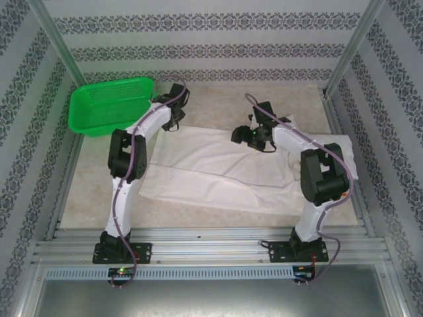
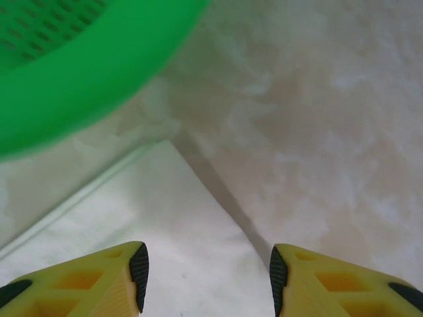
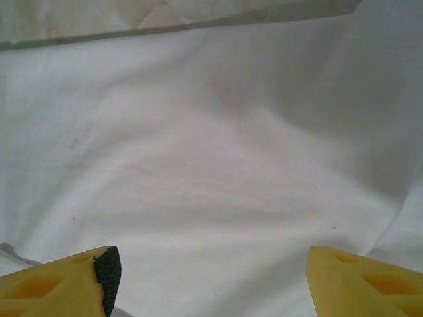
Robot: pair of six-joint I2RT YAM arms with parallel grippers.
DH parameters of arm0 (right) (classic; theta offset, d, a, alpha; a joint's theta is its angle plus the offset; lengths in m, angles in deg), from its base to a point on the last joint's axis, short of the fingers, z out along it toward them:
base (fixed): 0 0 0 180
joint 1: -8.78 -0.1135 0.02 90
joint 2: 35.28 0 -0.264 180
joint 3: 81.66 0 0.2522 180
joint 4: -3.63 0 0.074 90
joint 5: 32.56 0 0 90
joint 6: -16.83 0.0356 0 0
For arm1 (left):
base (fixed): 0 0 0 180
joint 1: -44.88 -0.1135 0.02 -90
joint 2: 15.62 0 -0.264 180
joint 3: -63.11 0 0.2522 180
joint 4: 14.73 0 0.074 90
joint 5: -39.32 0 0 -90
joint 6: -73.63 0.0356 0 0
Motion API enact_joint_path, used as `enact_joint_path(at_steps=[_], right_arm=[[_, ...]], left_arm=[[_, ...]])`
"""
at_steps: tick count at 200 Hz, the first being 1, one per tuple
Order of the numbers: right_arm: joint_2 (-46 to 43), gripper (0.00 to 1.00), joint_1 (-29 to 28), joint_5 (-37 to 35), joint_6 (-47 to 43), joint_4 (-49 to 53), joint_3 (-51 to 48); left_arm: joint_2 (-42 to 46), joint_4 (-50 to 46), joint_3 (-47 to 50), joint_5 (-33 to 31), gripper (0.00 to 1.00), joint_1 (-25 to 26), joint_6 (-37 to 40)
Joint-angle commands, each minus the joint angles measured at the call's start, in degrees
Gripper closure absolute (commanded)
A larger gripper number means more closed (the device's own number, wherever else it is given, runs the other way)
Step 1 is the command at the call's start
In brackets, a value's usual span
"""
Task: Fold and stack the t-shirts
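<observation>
A white t-shirt lies spread and wrinkled across the middle of the table. My left gripper is at the shirt's far left corner, just to the right of the basket. In the left wrist view the yellow fingers stand apart, and the pointed corner of the t-shirt lies flat below and between them, not pinched. My right gripper hovers over the far middle of the shirt. In the right wrist view its jaws are wide apart over smooth white cloth, holding nothing.
A green mesh basket stands at the far left, its rim close to my left fingers. Beige tabletop lies beyond the shirt. Metal posts and patterned walls close in the sides and back.
</observation>
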Motion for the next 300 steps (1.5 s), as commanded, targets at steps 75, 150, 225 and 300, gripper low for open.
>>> enact_joint_path(at_steps=[75,150,225,300], right_arm=[[-1.3,0.26,1.0,1.9,-1.5,-1.7,-3.2],[-1.5,0.26,1.6,2.8,-1.6,-2.4,-3.2],[-1.8,0.26,1.9,3.1,-1.4,-2.5,-2.8],[-2.6,0.26,2.9,3.2,-1.2,-1.9,-0.8]], left_arm=[[-11.7,-13.1,-16.9,-4.8,0.53,-1.3,-3.2],[-16.2,-12.8,-21.1,-3.2,0.57,-1.7,-1.3],[-18.2,-13.3,-22.3,-0.3,0.76,-2.1,-1.4],[-16.8,-21.0,-22.9,-0.1,0.59,-1.9,-2.3]])
